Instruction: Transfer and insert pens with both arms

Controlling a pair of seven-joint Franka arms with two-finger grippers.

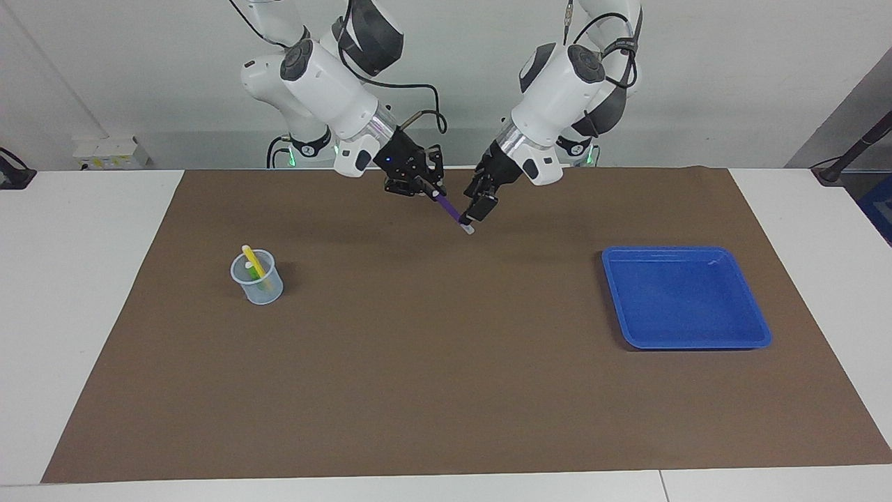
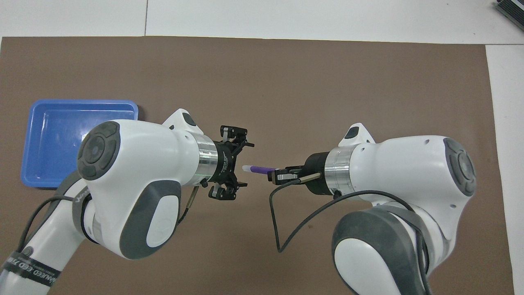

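— Holding the purple pen now is the right gripper, pinched tight on one end; the left gripper stands wide open just beside the pen's pale tip, gripping nothing.

— And the cup?

— Toward the right arm's end of the mat, with the yellow pen and green pen in it. I'd draw the left arm clear, then carry the purple pen over the cup, tip it upright and lower it in.

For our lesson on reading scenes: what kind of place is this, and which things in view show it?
Probably a robotics lab or test bench: two white robot arms mounted at a table under a brown mat, a plain wall, and staged props, a clear cup and blue tray.
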